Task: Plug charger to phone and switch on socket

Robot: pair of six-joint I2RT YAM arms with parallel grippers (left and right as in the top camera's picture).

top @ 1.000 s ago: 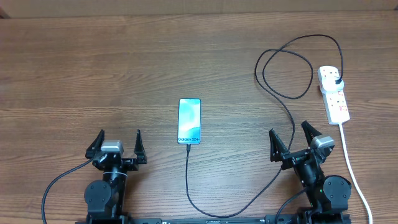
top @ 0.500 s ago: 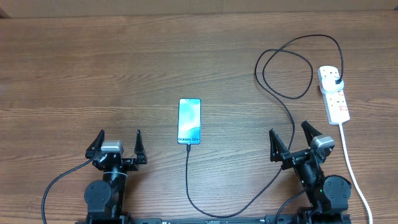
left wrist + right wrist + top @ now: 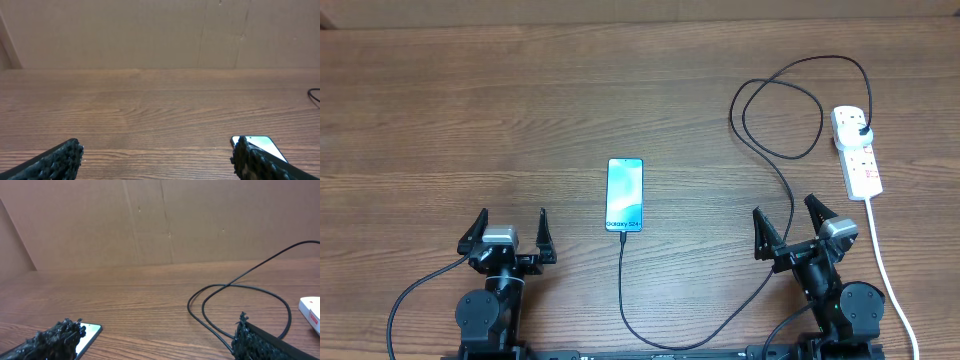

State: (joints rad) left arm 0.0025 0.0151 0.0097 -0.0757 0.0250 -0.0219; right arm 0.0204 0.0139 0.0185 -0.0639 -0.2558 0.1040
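The phone (image 3: pixel 625 194) lies flat mid-table, its blue-teal screen lit. The charger (image 3: pixel 621 270), a thin black cable, meets the phone's near short edge, runs toward me, sweeps right, loops, and ends in a white plug seated in the socket (image 3: pixel 859 160), a white strip at the far right. My left gripper (image 3: pixel 510 226) stands open near the front edge, left of the phone, holding nothing. My right gripper (image 3: pixel 788 218) is open beside the cable, just short of the socket. In the wrist views the phone (image 3: pixel 265 145) (image 3: pixel 89 331), charger (image 3: pixel 189 305) and socket (image 3: pixel 311 310) show beyond open jaws.
A thick white cord (image 3: pixel 882 255) runs from the socket toward the front right edge, past my right arm. A brown cardboard wall (image 3: pixel 160 32) closes off the far side of the wooden table (image 3: pixel 470 120).
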